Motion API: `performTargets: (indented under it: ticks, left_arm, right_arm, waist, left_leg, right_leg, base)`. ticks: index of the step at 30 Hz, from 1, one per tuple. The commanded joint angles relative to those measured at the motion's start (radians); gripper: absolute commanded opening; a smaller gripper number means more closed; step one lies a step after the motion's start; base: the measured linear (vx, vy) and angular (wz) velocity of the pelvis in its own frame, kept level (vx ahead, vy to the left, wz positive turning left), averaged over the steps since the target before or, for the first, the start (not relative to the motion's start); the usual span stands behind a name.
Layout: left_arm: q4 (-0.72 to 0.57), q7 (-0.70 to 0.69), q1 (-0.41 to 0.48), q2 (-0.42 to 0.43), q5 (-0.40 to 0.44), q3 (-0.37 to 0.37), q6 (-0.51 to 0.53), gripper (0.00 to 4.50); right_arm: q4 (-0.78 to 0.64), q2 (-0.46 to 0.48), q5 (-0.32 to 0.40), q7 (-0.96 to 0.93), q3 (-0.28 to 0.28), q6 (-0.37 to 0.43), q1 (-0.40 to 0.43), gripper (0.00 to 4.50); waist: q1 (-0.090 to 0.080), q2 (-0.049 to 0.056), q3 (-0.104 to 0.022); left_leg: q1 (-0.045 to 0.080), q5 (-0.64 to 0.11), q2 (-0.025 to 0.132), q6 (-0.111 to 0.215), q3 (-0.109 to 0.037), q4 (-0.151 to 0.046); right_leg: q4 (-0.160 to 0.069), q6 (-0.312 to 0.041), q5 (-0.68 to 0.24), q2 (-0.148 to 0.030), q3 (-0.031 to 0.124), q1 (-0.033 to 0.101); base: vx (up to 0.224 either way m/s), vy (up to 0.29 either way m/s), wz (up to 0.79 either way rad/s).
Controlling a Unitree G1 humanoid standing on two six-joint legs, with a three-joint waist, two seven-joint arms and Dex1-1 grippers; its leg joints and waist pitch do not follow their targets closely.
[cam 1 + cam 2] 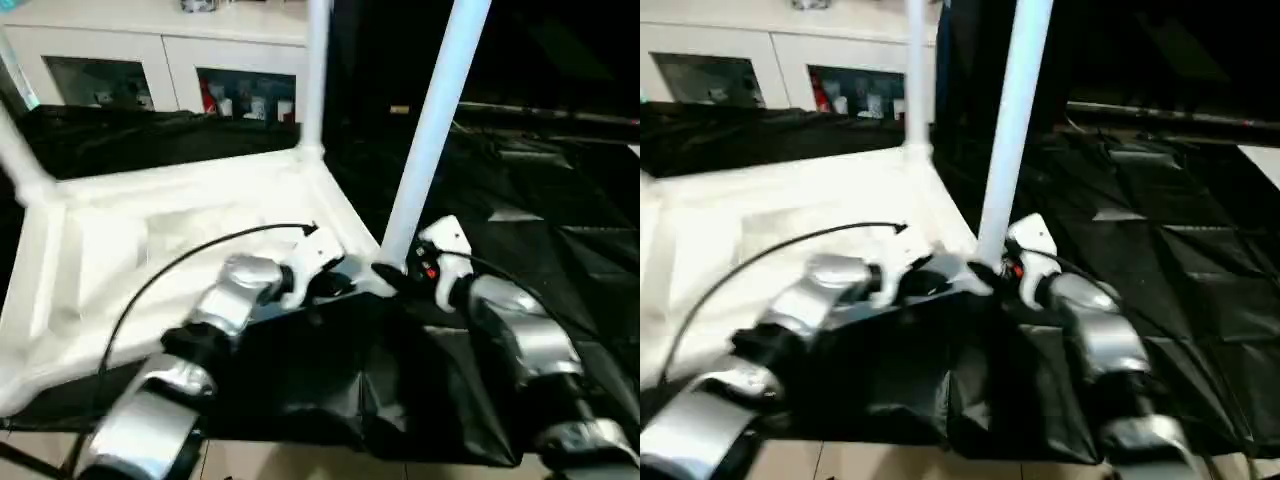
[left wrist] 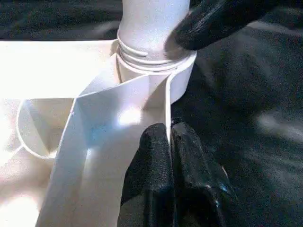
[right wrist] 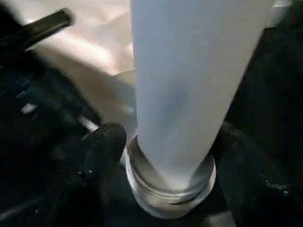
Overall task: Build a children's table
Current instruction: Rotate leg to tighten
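I am looking down at the tabletop (image 1: pixel 120 250), which is lying underside up on a worktop draped in black cloth (image 1: pixel 560 200), with a white cabinet (image 1: pixel 160 60) standing beyond it at twelve o'clock. One leg (image 1: pixel 316 75) is rising from the far corner, another leg (image 1: pixel 12 150) at the far left corner at about ten o'clock, and a third leg (image 1: pixel 435 125) is standing in the near right corner socket (image 2: pixel 182 78), its threaded base showing just above the socket rim. My right gripper (image 3: pixel 165 156) is sitting at the foot of this leg, at about four o'clock from it, jaws spread on either side of the tube with one fingertip (image 2: pixel 213 21) touching it just above the threads. My left gripper (image 2: pixel 169 156) is at about eight o'clock from the socket, jaws clenched on the tabletop's thin edge wall beside a rib.
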Motion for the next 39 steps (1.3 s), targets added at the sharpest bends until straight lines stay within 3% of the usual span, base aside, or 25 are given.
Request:
performTargets:
  ticks: [1,5,9,14,22,25,28,32,34,39]
  left_arm:
    - [-0.039,-0.094,0.014,-0.023,-0.048,-0.039,-0.022,0.00]
    - [-0.117,-0.263,0.043,0.040,-0.101,-0.054,0.025,0.00]
    - [-0.137,-0.313,0.052,0.068,-0.113,-0.052,0.044,0.00]
    - [-0.153,-0.335,0.061,0.085,-0.118,-0.043,0.057,0.00]
    - [-0.155,-0.306,0.063,0.084,-0.112,-0.029,0.057,0.00]
    - [-0.114,-0.201,0.045,0.060,-0.080,-0.010,0.048,0.00]
    - [-0.073,-0.096,0.027,0.036,-0.055,0.005,0.044,0.00]
    - [0.021,0.163,-0.026,-0.036,-0.011,0.039,0.065,0.00]
    - [0.045,0.249,-0.041,-0.065,-0.004,0.053,0.080,0.00]
    - [0.065,0.361,-0.058,-0.180,0.005,0.047,0.096,0.00]
  right_arm:
    - [-0.054,0.006,0.044,0.152,0.102,0.028,0.026,3.01]
    - [-0.114,-0.064,0.061,0.267,0.130,0.058,0.054,3.01]
    - [-0.139,-0.094,0.074,0.323,0.151,0.091,0.064,3.01]
    - [-0.154,-0.111,0.072,0.359,0.173,0.106,0.071,2.80]
    - [-0.150,-0.102,0.076,0.349,0.175,0.120,0.067,2.28]
    - [-0.064,-0.043,0.039,0.210,0.130,0.068,0.043,2.17]
    - [0.031,0.013,-0.012,0.033,0.094,0.050,0.012,2.11]
    - [0.152,0.133,-0.030,-0.275,0.005,0.072,-0.032,2.00]
    - [0.182,0.174,-0.035,-0.373,-0.019,0.073,-0.046,1.98]
    - [0.278,0.311,-0.030,-0.582,-0.076,0.058,-0.101,1.98]
  waist:
    - [0.006,-0.004,-0.040]
    - [0.011,-0.003,-0.041]
    - [0.022,-0.002,-0.040]
    - [0.023,-0.005,-0.038]
    - [0.021,-0.007,-0.040]
    - [0.019,-0.005,-0.038]
    - [0.009,-0.006,-0.035]
    - [-0.005,-0.008,-0.035]
    - [-0.006,-0.007,-0.036]
    - [-0.008,-0.003,-0.039]
  left_leg:
    - [-0.003,-0.212,0.027,0.072,-0.001,-0.064]
    - [-0.003,-0.176,0.030,0.081,0.000,-0.062]
    - [0.000,-0.178,0.031,0.077,0.004,-0.061]
    - [-0.001,-0.202,0.030,0.053,0.002,-0.064]
    - [-0.002,-0.175,0.028,0.057,0.002,-0.062]
    - [-0.002,-0.202,0.027,0.044,0.001,-0.063]
    - [-0.001,-0.248,0.023,0.007,-0.004,-0.068]
    - [0.001,-0.283,0.020,-0.015,-0.008,-0.069]
    - [0.004,-0.276,0.021,-0.012,-0.006,-0.069]
    - [-0.002,-0.235,0.020,-0.010,-0.005,-0.068]
  right_leg:
    - [-0.076,-0.197,-0.171,-0.054,0.043,0.053]
    - [-0.067,-0.225,-0.114,-0.053,0.042,0.055]
    - [-0.067,-0.234,-0.125,-0.054,0.042,0.052]
    - [-0.073,-0.206,-0.198,-0.057,0.043,0.052]
    - [-0.070,-0.206,-0.170,-0.055,0.043,0.052]
    - [-0.074,-0.198,-0.211,-0.057,0.043,0.049]
    - [-0.084,-0.161,-0.329,-0.057,0.041,0.046]
    - [-0.093,-0.126,-0.404,-0.057,0.040,0.042]
    - [-0.093,-0.128,-0.378,-0.055,0.043,0.036]
    - [-0.082,-0.156,-0.258,-0.051,0.043,0.043]
  base:
    - [0.000,0.000,0.00]
    - [0.000,0.000,0.00]
    - [0.000,0.000,0.00]
    - [0.000,0.000,0.00]
    - [0.000,0.000,0.00]
    - [0.000,0.000,0.00]
    - [0.000,0.000,0.00]
    - [0.000,0.000,0.00]
    - [0.000,0.000,0.00]
    - [0.000,0.000,0.00]
